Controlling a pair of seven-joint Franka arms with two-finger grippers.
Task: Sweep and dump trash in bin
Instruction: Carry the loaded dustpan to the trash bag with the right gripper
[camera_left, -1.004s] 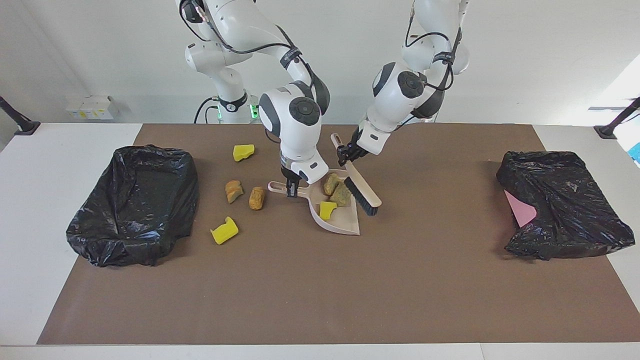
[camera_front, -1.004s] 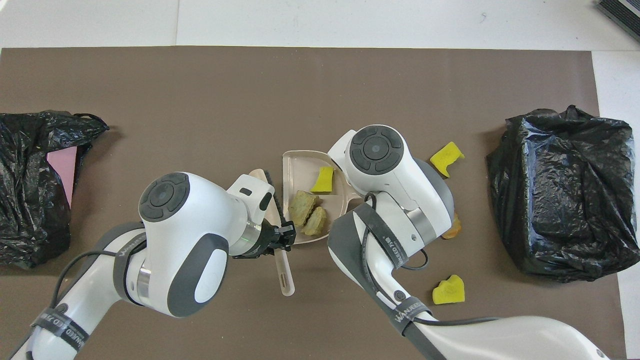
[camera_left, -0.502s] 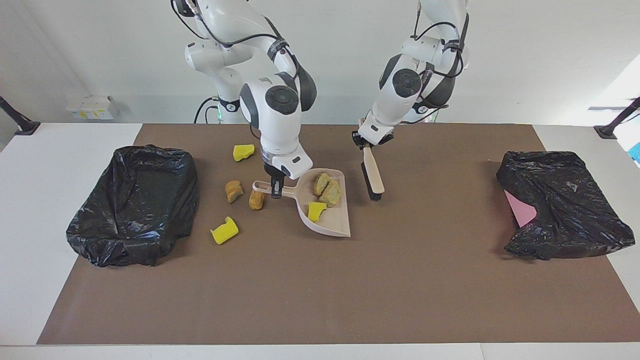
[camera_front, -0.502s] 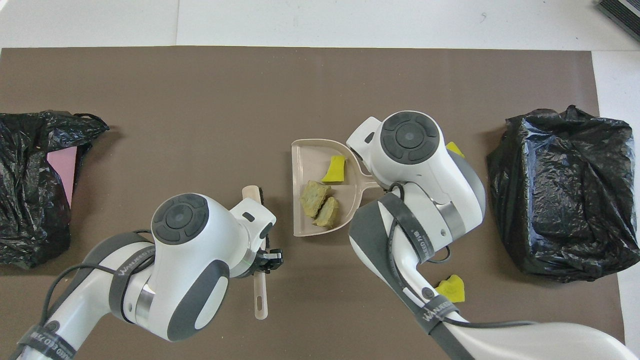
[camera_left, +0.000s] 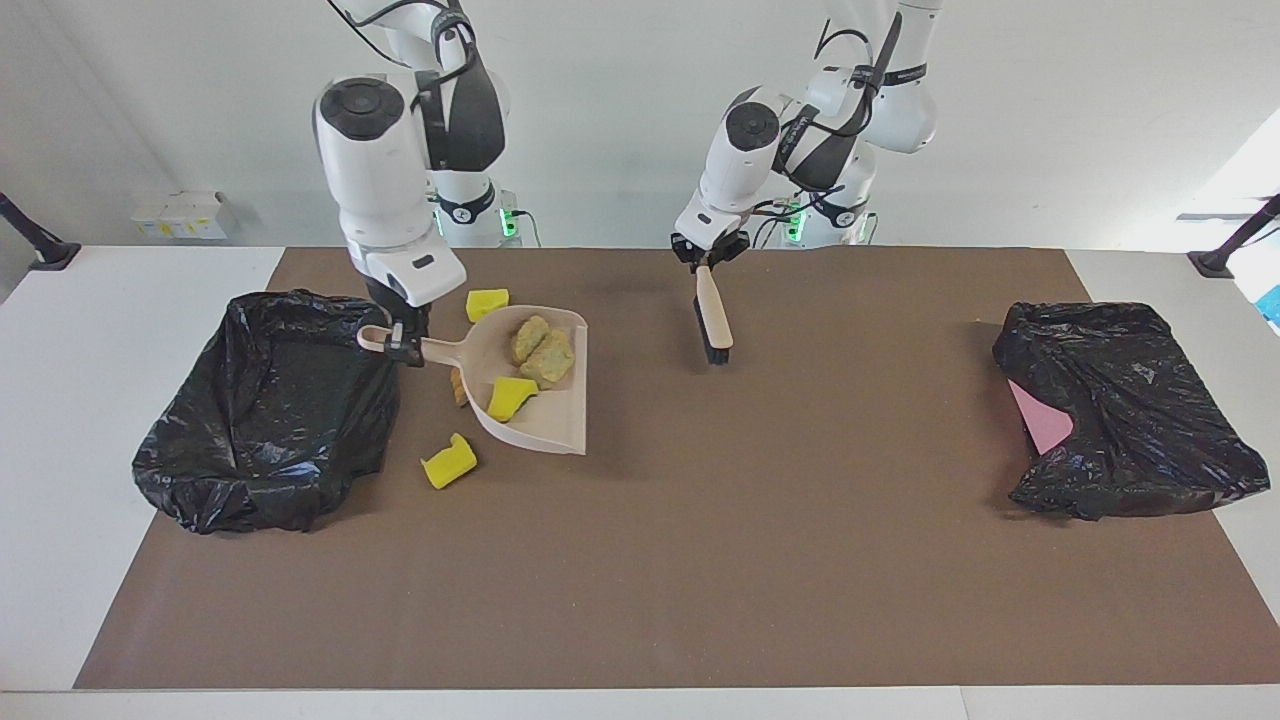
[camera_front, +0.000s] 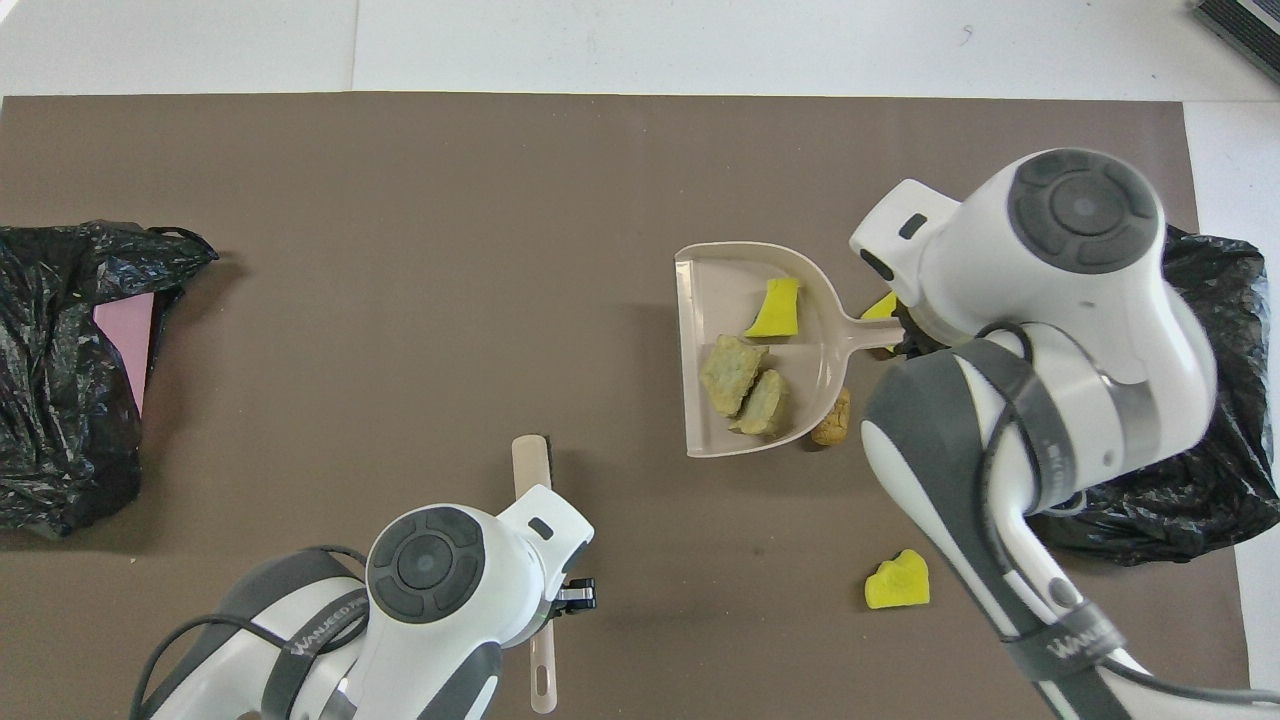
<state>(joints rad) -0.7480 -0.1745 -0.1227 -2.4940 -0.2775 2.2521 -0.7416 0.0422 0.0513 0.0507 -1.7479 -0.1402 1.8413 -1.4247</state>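
My right gripper is shut on the handle of the beige dustpan, held in the air over the mat beside the black-lined bin. In the pan lie a yellow scrap and two tan lumps of trash. On the mat are a yellow scrap, another yellow scrap, and a brown lump partly covered by the pan. My left gripper is shut on the brush, which hangs bristles down over the arms' side of the mat.
A second black bag with a pink sheet showing lies at the left arm's end of the table. The brown mat covers most of the white table. A small white box sits by the wall.
My right arm lifted the loaded dustpan and carried it toward the bin at its end of the table. My left arm drew the brush away from the pan and lowered it.
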